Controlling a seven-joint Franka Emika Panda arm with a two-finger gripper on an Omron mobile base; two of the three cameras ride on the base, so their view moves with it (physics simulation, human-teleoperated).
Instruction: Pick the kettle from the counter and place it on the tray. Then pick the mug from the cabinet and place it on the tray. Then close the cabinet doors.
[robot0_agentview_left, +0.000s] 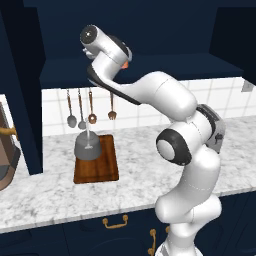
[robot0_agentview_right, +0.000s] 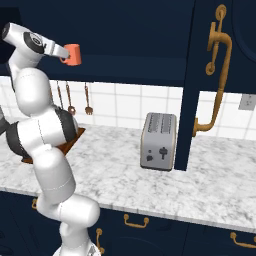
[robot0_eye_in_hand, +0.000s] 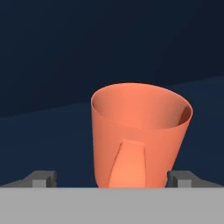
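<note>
The salmon-orange mug stands upright on the shelf inside the open navy cabinet, its handle facing the hand camera. My gripper is open, one fingertip on each side of the mug's base; the right fingertip is very near its wall. From the right base view the mug sits just past the gripper. The dark grey kettle rests on the wooden tray on the counter. Both cabinet doors stand open, one at the left, one at the right.
A silver toaster stands on the counter beside the right door, whose long gold handle juts out. Utensils hang on the tiled wall behind the tray. A brown appliance sits at the far left.
</note>
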